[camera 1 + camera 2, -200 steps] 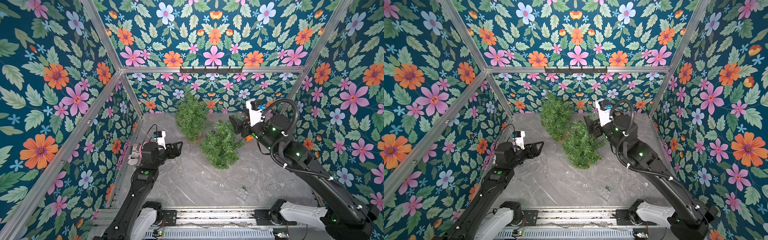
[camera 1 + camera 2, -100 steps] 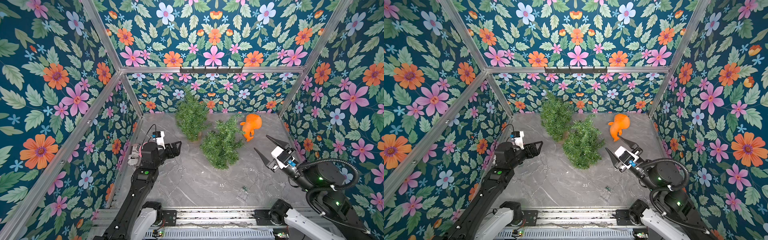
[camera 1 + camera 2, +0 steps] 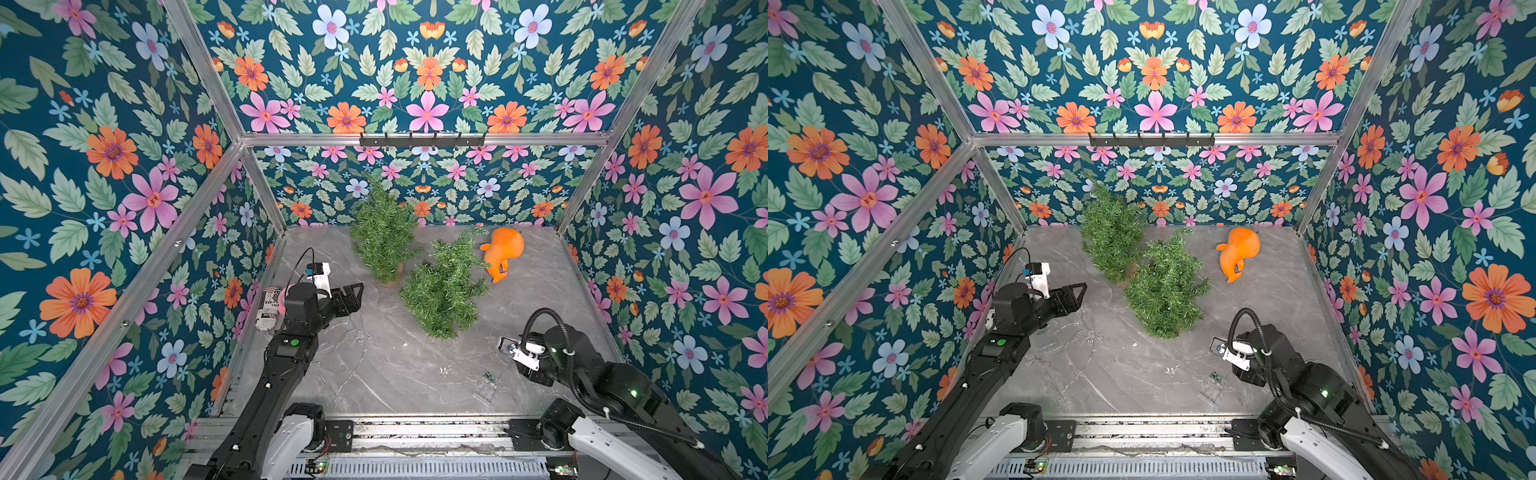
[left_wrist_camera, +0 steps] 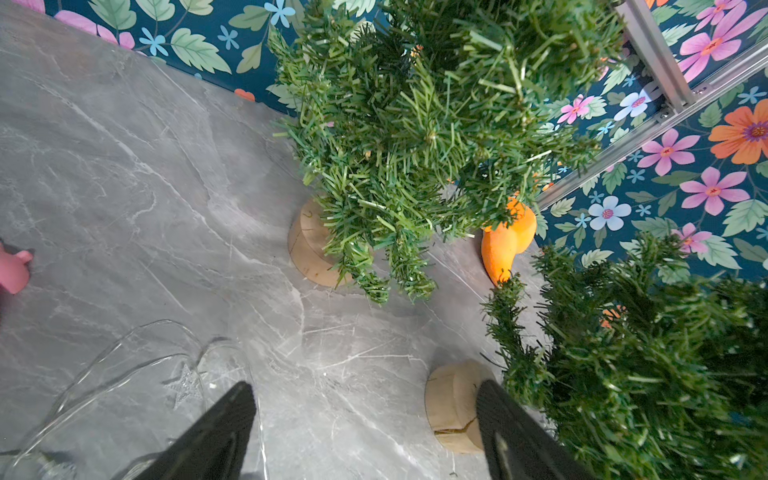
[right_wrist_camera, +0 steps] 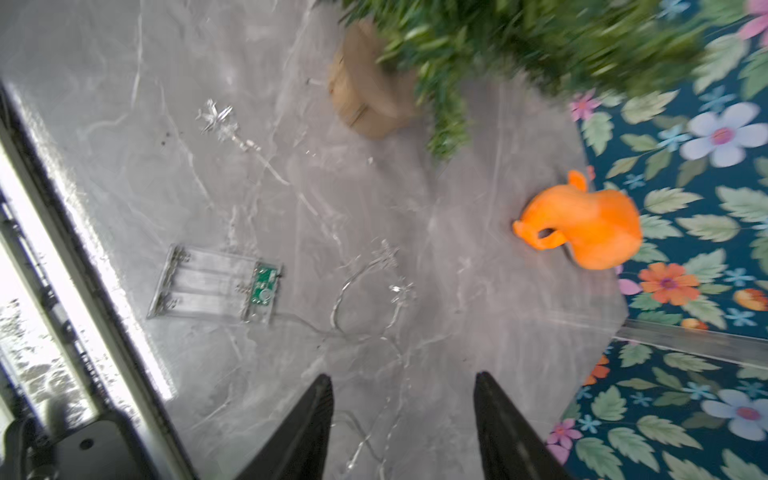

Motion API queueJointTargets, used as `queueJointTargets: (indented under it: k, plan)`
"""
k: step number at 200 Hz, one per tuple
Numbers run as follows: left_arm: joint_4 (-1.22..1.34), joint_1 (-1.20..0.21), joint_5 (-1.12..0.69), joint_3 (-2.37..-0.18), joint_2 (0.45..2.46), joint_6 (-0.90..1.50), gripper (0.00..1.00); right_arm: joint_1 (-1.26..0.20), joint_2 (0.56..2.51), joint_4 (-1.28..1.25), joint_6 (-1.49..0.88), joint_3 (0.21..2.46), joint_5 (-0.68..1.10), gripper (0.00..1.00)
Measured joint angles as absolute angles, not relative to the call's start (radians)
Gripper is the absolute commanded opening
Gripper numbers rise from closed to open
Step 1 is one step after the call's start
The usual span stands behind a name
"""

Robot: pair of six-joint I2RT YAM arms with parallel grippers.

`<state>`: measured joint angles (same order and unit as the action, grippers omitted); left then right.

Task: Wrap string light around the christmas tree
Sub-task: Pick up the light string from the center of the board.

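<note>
Wire of the clear string light point(image 4: 185, 384) is barely discernible, sprawled on the near part of the grey table point(image 3: 395, 374) beside its battery box point(image 5: 212, 286), with open floor between it and the christmas tree point(image 3: 442, 291) and second tree point(image 3: 382, 237) farther back; left gripper point(image 4: 363, 385) gapes wide and empty, right gripper point(image 5: 400, 376) stands half-parted over a strand, gripping nothing.

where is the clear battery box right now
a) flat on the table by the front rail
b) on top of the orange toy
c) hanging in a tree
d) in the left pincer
a: the battery box lies flat on the table close to the rail, its wire trailing loose and nothing gripping it.
</note>
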<state>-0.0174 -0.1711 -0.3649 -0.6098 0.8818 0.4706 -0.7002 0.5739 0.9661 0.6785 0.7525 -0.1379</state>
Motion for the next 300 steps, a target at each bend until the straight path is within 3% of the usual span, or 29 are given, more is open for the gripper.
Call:
queueJointTargets:
  k: [83, 149, 300]
  plan:
    - [-0.018, -0.170, -0.365, -0.609, 0.899, 0.473, 0.86, -0.696, 0.779, 0.871, 0.662, 0.558, -0.056, 0.46]
    - [-0.016, -0.170, -0.393, -0.604, 0.900, 0.495, 0.86, -0.546, 0.951, 0.773, 0.654, 0.555, 0.005, 0.35]
    - [0.001, -0.168, -0.423, -0.584, 0.894, 0.514, 0.88, -0.365, 1.186, 0.632, 0.627, 0.560, 0.049, 0.34]
